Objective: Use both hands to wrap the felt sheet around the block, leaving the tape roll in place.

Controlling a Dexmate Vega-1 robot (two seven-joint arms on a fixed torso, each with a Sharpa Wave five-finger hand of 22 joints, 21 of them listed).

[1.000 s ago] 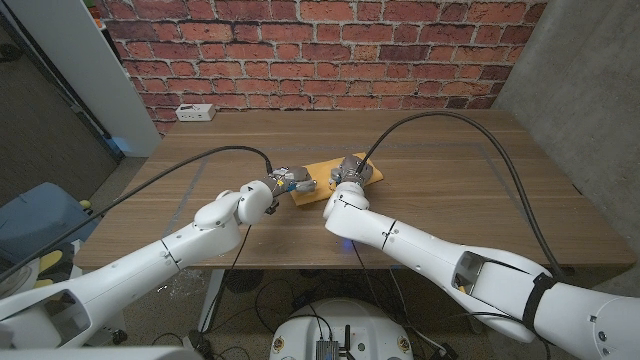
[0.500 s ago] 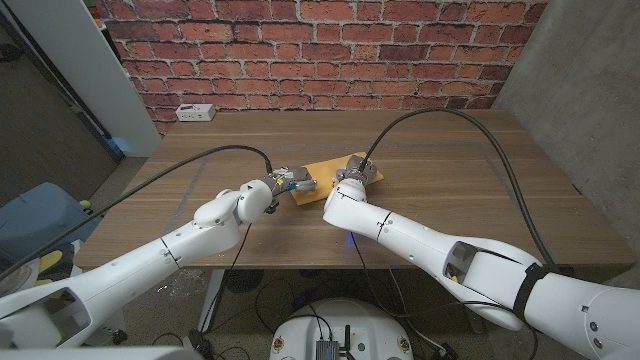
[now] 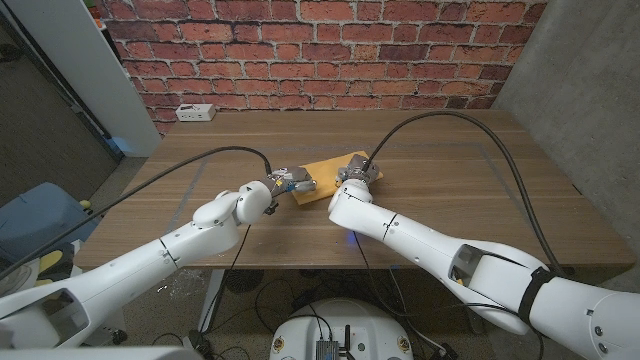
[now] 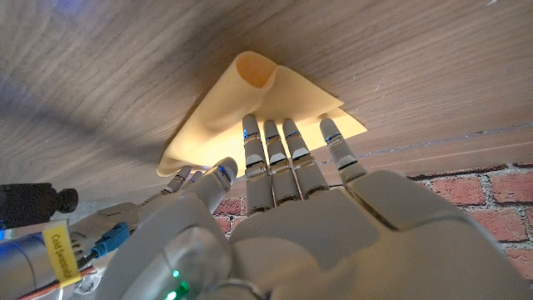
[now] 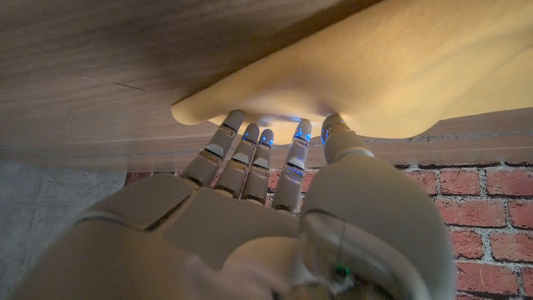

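Note:
The yellow felt sheet (image 3: 328, 172) lies near the middle of the wooden table (image 3: 450, 190); the block and the tape roll are hidden from me. My left hand (image 3: 291, 184) is at the sheet's left edge, its straight, spread fingers (image 4: 287, 154) reaching the edge of the felt sheet (image 4: 250, 100), which is doubled over with a curled lip. On the sheet's right side is my right hand (image 3: 358, 174). Its fingertips (image 5: 258, 137) touch the rim of the humped felt sheet (image 5: 375, 75), gripping nothing that I can see.
A white box lies at the table's back left corner. A brick wall (image 3: 330, 40) stands behind the table. Bare wood stretches to the right of the sheet and along the front edge.
My right hand has slid a little to the right and farther back along the felt. The left hand has barely moved.

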